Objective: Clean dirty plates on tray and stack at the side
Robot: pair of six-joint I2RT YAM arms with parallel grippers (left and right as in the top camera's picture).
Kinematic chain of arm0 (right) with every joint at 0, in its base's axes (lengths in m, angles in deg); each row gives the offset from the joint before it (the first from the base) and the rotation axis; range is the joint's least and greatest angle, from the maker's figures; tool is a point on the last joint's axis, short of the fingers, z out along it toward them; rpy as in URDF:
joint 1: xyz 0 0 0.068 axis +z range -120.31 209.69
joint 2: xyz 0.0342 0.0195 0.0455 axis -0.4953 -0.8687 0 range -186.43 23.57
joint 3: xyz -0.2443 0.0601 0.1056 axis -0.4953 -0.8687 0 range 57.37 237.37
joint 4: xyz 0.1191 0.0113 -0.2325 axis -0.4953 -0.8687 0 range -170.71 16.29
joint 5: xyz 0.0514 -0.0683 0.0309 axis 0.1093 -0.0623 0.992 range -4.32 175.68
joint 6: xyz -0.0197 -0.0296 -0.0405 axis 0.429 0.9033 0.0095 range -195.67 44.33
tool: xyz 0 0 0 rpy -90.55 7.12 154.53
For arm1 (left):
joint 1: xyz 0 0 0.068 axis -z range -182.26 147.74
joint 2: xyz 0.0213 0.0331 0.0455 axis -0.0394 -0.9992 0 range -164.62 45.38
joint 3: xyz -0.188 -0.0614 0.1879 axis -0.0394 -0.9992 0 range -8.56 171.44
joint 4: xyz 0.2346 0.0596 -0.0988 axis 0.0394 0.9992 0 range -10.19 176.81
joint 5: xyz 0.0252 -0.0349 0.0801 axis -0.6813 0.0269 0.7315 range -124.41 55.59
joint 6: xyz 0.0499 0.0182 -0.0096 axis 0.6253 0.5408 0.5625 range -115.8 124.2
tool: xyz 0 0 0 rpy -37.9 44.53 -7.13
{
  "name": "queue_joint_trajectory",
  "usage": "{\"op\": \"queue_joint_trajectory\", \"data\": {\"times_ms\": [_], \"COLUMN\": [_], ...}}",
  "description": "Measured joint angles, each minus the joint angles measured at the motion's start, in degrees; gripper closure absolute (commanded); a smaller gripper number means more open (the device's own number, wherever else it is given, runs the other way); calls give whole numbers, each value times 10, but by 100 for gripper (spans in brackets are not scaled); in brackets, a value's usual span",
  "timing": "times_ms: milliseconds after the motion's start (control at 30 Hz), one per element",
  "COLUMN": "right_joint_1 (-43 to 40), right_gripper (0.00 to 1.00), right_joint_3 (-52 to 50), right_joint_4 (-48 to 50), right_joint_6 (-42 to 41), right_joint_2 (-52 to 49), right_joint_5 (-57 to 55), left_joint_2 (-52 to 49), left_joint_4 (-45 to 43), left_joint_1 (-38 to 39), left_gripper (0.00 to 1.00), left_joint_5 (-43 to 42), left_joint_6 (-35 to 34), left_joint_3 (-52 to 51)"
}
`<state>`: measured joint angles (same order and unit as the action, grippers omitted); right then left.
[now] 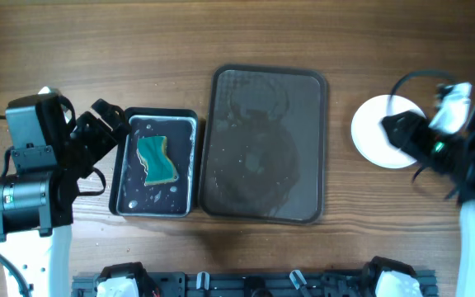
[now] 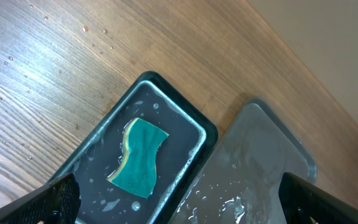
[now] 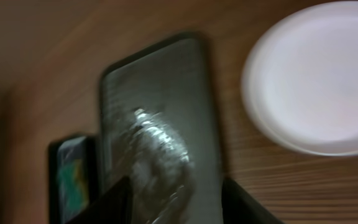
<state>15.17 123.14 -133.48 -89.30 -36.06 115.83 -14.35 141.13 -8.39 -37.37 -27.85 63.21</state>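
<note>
Seeing tray [image 1: 262, 148] wet, plateless | finding white plates [image 1: 371, 132] stacked at its 3 o'clock, count unclear | hovering right gripper [image 3: 174, 202] there, spread, empty | holding left gripper [image 2: 191, 202] spread wide over sponge [image 1: 157, 159] at 9 o'clock | judging task nearly done

Overhead: high, straight down, spanning the table [image 1: 221, 33].
Left wrist: close, oblique, over the black tray [image 2: 184, 106].
Right wrist: blurred, oblique, near the plates [image 3: 316, 74].
Shared: the tray [image 1: 262, 148] [image 2: 260, 155] [image 3: 160, 124], all three views.
</note>
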Motion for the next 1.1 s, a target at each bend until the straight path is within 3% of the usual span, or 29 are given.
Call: {"op": "queue_joint_trajectory", "data": {"times_ms": [33,67,100,233,467,633,800,933,1100], "right_joint_1": [37,75,110,192,200,204,204,205,205], "right_gripper": [44,30,0,0,0,0,0,0,0], "right_joint_3": [0,0,0,0,0,-16,-173,-375,-507], "right_joint_4": [-14,-23,-30,-39,-23,123,310,372,414], "right_joint_6": [5,11,14,5,-108,10,107,134,142], "right_joint_2": [33,65,92,166,180,191,292,431,555], "right_joint_5": [13,27,34,48,29,14,0,-23,-67], "left_joint_2": [0,0,0,0,0,0,0,0,0], "left_joint_4": [0,0,0,0,0,0,-1,0,0], "left_joint_1": [0,0,0,0,0,0,0,0,0], "left_gripper": [0,0,0,0,0,0,0,0,0], "left_joint_5": [0,0,0,0,0,0,0,0,0], "left_joint_6": [0,0,0,0,0,0,0,0,0], "left_joint_3": [0,0,0,0,0,0,0,0,0]}}
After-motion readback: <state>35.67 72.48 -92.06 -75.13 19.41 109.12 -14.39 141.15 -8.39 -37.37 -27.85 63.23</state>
